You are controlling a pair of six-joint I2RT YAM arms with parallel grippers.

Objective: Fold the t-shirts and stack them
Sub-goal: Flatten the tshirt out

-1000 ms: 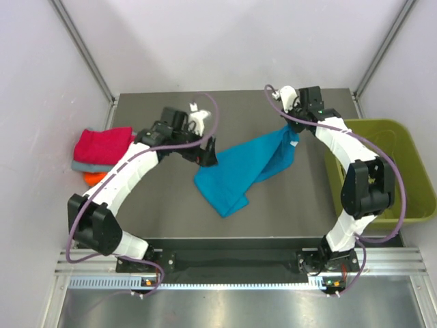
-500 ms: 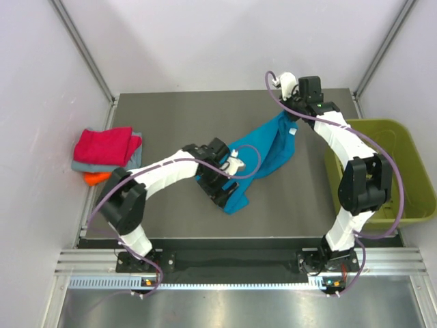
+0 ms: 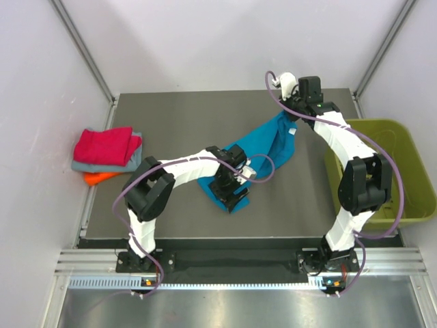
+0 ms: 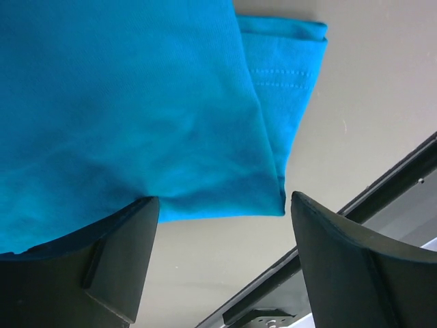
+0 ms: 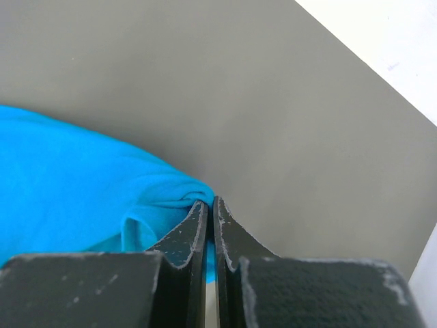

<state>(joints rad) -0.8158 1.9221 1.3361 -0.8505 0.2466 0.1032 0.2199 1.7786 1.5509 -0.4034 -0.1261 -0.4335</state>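
while the right tool (image 5: pixel 210 205) pinches the teal t-shirt (image 3: pixel 263 152) edge | left tool (image 4: pixel 224 201) spread wide over its near corner

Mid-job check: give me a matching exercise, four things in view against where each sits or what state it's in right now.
Things:
1. left gripper
2. right gripper
3. magenta-red t-shirt
4. olive-green bin

Places or states:
A. beside the table's right edge
B. shut on the teal-blue t-shirt's far corner
C. on top of the folded pile at the left
D. open at the teal-blue t-shirt's near corner

Pairs: 1-D, 2-B, 3-C, 4-A
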